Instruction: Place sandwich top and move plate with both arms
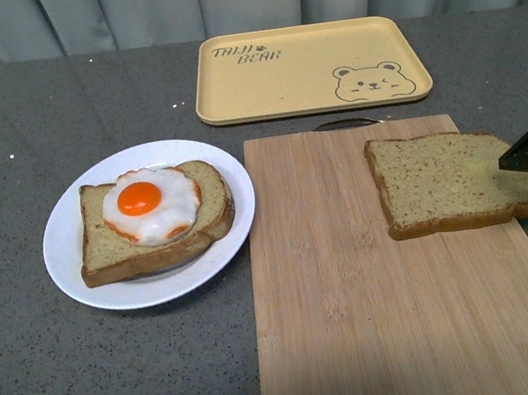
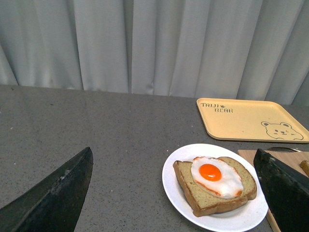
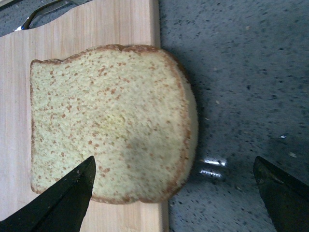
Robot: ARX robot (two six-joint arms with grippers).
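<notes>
One wooden board [image 1: 401, 286] lies nearest. The sandwich top [image 1: 449, 179] rests on its far right part, overhanging the edge, with the right gripper [image 3: 174, 162] spread wide around it. To the left, one plate [image 1: 68, 240] carries a second slice [image 1: 111, 253] and one fried egg [image 1: 149, 205]; the left gripper [image 2: 173, 153] also gapes wide. Farthest, one yellow tray [image 1: 308, 68] reads roughly "TAIJI BEAR".

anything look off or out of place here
Only the sandwich top: it sits at the cutting board's right edge, its rounded end overhanging the table. Nothing looks spilled or damaged.

Wooden board [image 1: 386, 319], matt; plate [image 1: 64, 246] glossy — perhaps ceramic.
</notes>
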